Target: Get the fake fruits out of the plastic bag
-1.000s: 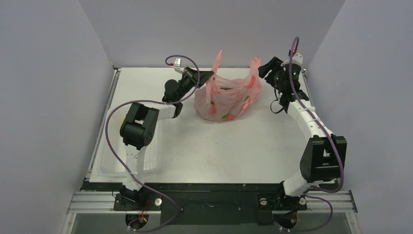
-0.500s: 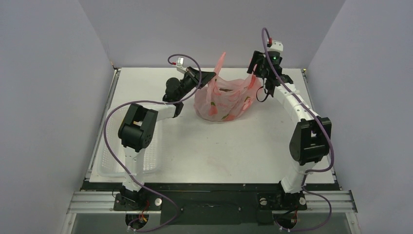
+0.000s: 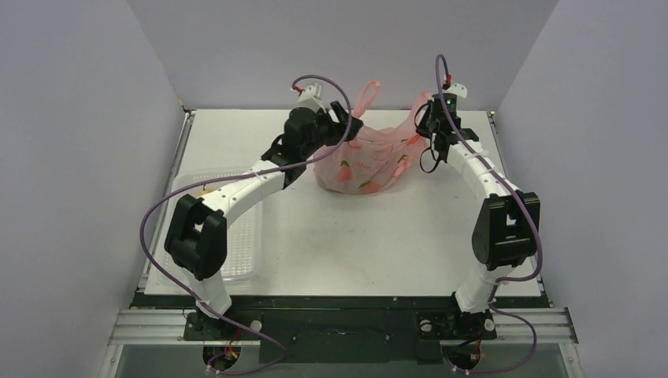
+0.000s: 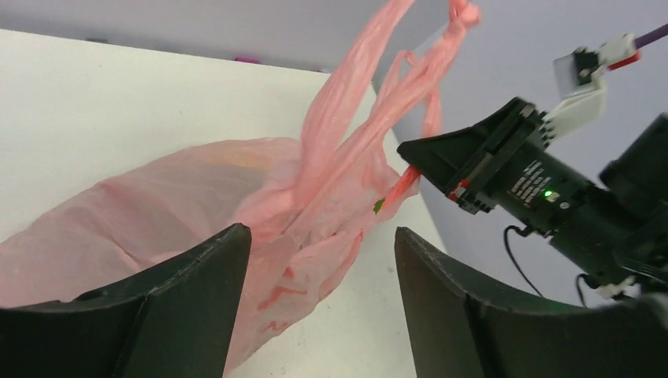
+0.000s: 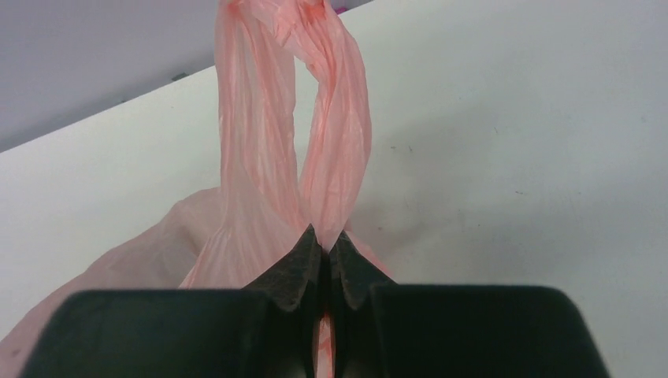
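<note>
While my right gripper (image 5: 324,253) is clamped on one handle of the plastic bag (image 3: 370,161) at twelve o'clock on the table (image 3: 354,236), my left gripper (image 4: 321,240) stands open astride the opposite side; I would close it squarely, then spread the mouth slowly; one yellow fake fruit partly seen in the tray.

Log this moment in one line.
left end effector: open at left rim of plastic bag | right end effector: shut on handle | plastic bag: resting on table | fake fruits: a yellow one partly in view in the tray
</note>
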